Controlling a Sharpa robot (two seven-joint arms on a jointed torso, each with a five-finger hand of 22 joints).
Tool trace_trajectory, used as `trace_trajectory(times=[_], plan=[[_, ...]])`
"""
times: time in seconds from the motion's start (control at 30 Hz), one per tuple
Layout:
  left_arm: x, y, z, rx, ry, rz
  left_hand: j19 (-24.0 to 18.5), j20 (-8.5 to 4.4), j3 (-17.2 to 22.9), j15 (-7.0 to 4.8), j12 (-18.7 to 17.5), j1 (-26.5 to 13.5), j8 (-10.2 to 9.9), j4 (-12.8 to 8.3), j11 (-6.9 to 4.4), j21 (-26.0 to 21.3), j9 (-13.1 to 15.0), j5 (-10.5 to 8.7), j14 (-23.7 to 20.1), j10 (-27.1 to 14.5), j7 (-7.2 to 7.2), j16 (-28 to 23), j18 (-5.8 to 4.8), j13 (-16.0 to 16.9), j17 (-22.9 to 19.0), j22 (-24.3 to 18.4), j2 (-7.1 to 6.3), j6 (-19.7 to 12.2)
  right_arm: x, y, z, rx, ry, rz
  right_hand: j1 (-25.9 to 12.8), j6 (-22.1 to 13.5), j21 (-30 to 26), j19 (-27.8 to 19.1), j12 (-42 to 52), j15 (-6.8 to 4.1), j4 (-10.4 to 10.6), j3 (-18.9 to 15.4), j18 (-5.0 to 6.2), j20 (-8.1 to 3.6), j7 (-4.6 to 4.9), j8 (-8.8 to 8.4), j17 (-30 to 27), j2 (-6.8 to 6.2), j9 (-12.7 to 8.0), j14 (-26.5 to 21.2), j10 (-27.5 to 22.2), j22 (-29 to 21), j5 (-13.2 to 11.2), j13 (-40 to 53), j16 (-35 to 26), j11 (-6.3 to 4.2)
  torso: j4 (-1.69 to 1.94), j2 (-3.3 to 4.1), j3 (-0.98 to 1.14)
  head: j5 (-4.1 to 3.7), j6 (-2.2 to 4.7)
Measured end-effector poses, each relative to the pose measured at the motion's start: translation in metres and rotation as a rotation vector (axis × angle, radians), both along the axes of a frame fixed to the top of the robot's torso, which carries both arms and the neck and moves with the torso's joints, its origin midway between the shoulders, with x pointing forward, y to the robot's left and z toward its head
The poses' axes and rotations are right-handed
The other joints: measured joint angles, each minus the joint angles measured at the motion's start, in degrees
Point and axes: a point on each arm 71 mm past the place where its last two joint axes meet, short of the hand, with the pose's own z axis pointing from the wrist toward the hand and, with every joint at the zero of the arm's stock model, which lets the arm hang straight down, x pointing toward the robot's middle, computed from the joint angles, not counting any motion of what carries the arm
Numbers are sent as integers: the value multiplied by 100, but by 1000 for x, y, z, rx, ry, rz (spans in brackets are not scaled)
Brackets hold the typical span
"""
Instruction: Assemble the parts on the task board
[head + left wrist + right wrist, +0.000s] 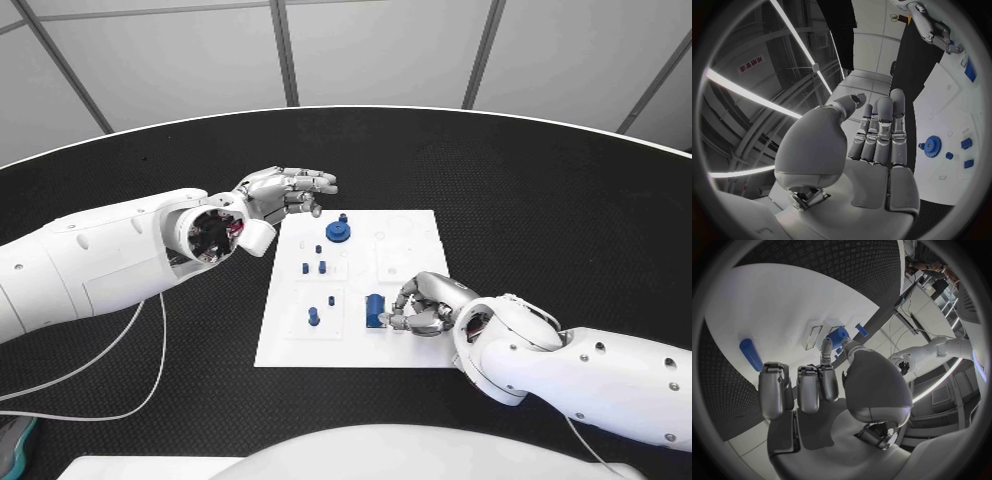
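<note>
Your right hand sits at the board's near right edge, fingers curled by a blue cylinder; whether they grip it, you cannot tell, the knuckles cover the contact. Left hand hovers off the far left corner, fingers straight, holding nothing. Risk: a loose pinch rolls the cylinder or nudges the board, toppling the small pegs.

Bare black table is lying open all around the white rectangular task board. The silver left hand is hovering off the board's far left corner, near the round blue gear-shaped part. The silver right hand is crowding the board's near right edge, beside a blue cylinder lying on its side. Small blue pegs are dotting the middle.
</note>
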Motion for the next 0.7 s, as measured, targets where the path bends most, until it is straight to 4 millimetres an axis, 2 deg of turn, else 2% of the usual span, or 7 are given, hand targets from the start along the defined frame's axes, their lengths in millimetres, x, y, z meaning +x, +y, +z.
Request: trace_trajectory(times=[0.4, 0.7], plan=[[0, 1, 0, 1, 1, 1, 0, 0, -15, 0, 0, 0, 0, 15, 0, 0, 0, 0, 0, 0, 0, 0, 0, 0, 0, 1, 0, 0, 3, -1, -3, -13, 5, -11, 68, 0, 23, 0, 23, 0, 37, 86, 0, 0, 0, 0, -1, 15, -5, 0, 17, 0, 62, 2, 0, -16, -20, 1, 3, 19, -26], [-1, 2, 0, 3, 2, 3, 0, 0, -15, 0, 0, 0, 0, 15, 0, 0, 1, 0, 0, 0, 0, 0, 0, 1, 1, 1, 0, 0, 0, -3, -1, -12, 7, -6, 176, 0, 23, 0, 23, 0, 22, 134, 1, 0, 0, 0, -2, 56, -5, 0, -4, 0, 83, 2, 0, -37, -18, -2, 7, 13, -42]])
